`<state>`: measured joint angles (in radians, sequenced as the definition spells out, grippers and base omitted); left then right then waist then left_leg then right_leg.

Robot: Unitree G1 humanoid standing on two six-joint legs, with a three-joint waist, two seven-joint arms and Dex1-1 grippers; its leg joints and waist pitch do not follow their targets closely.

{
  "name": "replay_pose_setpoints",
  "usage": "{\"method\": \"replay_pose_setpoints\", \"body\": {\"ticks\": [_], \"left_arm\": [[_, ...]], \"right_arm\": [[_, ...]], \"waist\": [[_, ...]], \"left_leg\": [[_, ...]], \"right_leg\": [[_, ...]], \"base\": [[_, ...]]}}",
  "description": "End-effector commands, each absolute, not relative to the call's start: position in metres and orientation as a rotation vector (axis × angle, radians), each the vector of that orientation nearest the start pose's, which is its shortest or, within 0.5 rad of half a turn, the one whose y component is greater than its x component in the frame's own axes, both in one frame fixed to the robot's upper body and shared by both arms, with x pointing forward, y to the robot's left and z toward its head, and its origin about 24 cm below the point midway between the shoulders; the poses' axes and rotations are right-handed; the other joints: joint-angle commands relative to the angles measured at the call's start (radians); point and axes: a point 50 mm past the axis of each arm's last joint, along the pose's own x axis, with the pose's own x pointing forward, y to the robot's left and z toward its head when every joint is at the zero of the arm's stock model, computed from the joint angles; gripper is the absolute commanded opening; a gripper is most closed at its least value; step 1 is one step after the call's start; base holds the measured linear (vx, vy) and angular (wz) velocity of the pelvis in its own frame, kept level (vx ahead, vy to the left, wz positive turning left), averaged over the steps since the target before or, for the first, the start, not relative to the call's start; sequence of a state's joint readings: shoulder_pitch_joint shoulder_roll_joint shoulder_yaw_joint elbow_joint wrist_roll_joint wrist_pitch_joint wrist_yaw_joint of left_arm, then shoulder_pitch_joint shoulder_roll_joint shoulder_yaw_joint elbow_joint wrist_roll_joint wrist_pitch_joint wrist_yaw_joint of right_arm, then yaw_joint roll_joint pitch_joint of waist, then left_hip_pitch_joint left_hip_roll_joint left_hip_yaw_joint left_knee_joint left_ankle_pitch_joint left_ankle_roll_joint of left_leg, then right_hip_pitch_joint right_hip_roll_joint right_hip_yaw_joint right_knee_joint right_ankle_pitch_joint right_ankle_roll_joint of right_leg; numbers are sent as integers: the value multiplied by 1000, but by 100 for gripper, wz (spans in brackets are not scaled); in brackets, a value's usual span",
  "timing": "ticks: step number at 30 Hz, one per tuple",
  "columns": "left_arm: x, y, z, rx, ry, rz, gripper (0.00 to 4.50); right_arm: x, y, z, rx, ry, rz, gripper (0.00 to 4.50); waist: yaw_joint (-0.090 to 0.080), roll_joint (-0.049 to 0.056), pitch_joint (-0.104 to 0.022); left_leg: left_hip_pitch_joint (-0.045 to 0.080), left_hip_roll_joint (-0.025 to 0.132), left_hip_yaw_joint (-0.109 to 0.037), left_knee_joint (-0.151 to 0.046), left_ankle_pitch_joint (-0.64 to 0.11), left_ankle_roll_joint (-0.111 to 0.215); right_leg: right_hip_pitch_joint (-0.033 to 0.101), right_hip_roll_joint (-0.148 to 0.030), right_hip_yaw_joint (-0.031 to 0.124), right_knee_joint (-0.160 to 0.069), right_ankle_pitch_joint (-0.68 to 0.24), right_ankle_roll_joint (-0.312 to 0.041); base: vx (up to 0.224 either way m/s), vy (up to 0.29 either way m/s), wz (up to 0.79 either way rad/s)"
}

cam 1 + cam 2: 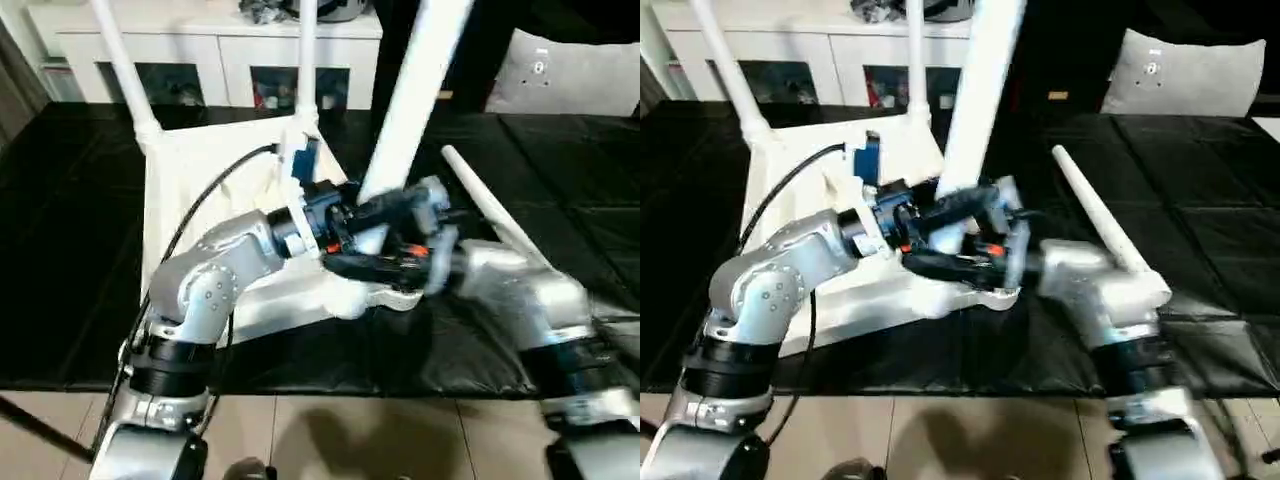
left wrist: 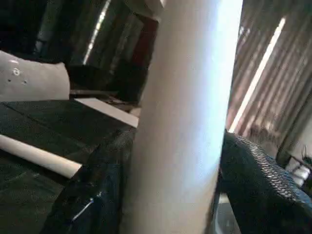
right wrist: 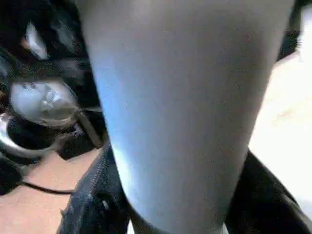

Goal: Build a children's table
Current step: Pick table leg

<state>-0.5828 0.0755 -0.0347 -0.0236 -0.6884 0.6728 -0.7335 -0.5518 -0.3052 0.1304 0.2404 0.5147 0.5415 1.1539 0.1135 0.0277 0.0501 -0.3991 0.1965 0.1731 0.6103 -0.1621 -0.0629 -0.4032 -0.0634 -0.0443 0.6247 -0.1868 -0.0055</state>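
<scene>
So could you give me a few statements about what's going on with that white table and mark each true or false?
1. The table top lies upside down on the black mat. True.
2. All four legs are already fitted. False: two legs stand in the far corners, a third leg is at the near corner between both grippers, and a loose leg lies on the mat.
3. The left gripper has a finger on each side of the third leg. True.
4. The loose leg lies on the table top. False: it lies on the mat, to the right of it.
5. A white cabinet stands behind the mat. True.
</scene>
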Motion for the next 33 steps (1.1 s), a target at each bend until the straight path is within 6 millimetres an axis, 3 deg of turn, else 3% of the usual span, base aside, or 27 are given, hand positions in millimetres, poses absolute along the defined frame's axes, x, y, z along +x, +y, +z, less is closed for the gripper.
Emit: {"method": "replay_pose_setpoints", "body": {"ticks": [1,11,12,13,14,15,17,18,20,21,23,24,25,26,27,33], "left_arm": [[286,40,190,-527,-95,-1380,293],[276,28,193,-608,-95,-1412,293],[277,29,194,-621,-103,-1405,293],[278,30,196,-641,-113,-1393,293],[280,35,198,-661,-130,-1371,293],[283,41,201,-680,-150,-1341,293],[285,45,202,-691,-163,-1321,293],[288,51,203,-702,-175,-1295,293],[289,54,203,-707,-180,-1280,293],[290,62,200,-686,-177,-1253,293],[293,79,188,-610,-146,-1188,293],[294,86,182,-569,-124,-1157,293],[294,89,180,-554,-114,-1144,293],[295,91,177,-540,-105,-1133,293],[295,96,173,-511,-88,-1112,293],[296,117,152,-386,-13,-971,293]], "right_arm": [[312,-108,101,230,283,1300,194],[318,-100,91,199,256,1193,193],[319,-101,92,202,233,1171,193],[321,-101,93,205,203,1142,193],[325,-104,95,221,180,1075,193],[328,-107,97,236,160,1031,193],[329,-110,99,245,151,1006,191],[329,-113,100,267,147,979,191],[329,-115,101,279,147,969,191],[329,-120,101,290,143,919,191],[330,-135,99,268,131,781,191],[330,-142,96,251,137,720,191],[330,-144,95,245,140,696,190],[330,-146,94,240,143,673,190],[330,-150,92,223,151,631,190],[330,-160,87,112,185,419,190]], "waist": [[3,-18,-73],[-1,-18,-71],[-3,-23,-71],[-3,-19,-71],[-5,-27,-70],[-5,-23,-69],[-7,-25,-69],[-6,-19,-70],[-8,-20,-68],[-5,-6,-70],[-8,-13,-70],[-6,-3,-70],[-4,-10,-70],[-4,-10,-70],[-9,-9,-70],[-36,-11,-66]], "left_leg": [[21,26,-5,-65,-158,27],[20,25,-6,-67,-166,30],[20,25,-5,-68,-168,31],[21,26,-6,-68,-172,30],[21,27,-4,-68,-172,31],[21,26,-6,-69,-170,28],[23,27,-6,-70,-174,22],[24,26,-6,-70,-177,19],[26,27,-6,-72,-186,14],[27,27,-8,-72,-188,9],[27,27,-8,-76,-186,-3],[33,28,-6,-77,-192,-18],[34,24,-4,-75,-195,-27],[34,24,-4,-75,-195,-27],[25,19,-7,-77,-188,-28],[24,17,-7,-79,-218,-27]], "right_leg": [[48,-65,32,-74,-186,-189],[49,-65,33,-76,-195,-179],[48,-64,32,-77,-197,-179],[47,-65,32,-76,-202,-179],[47,-64,33,-78,-203,-178],[46,-65,33,-76,-205,-181],[46,-64,33,-76,-210,-179],[45,-64,33,-76,-211,-177],[43,-60,33,-77,-197,-172],[43,-61,34,-74,-186,-172],[44,-61,35,-74,-171,-170],[37,-58,34,-77,-175,-171],[39,-54,34,-75,-163,-171],[39,-54,34,-75,-163,-171],[48,-56,33,-73,-148,-161],[48,-57,35,-81,-210,-143]], "base": [[0,0,0],[0,0,0],[0,0,0],[0,0,0],[0,0,0],[0,0,0],[0,0,0],[0,0,0],[0,0,0],[0,0,0],[0,0,0],[0,0,0],[0,0,0],[0,0,0],[0,0,0],[0,0,0]]}}
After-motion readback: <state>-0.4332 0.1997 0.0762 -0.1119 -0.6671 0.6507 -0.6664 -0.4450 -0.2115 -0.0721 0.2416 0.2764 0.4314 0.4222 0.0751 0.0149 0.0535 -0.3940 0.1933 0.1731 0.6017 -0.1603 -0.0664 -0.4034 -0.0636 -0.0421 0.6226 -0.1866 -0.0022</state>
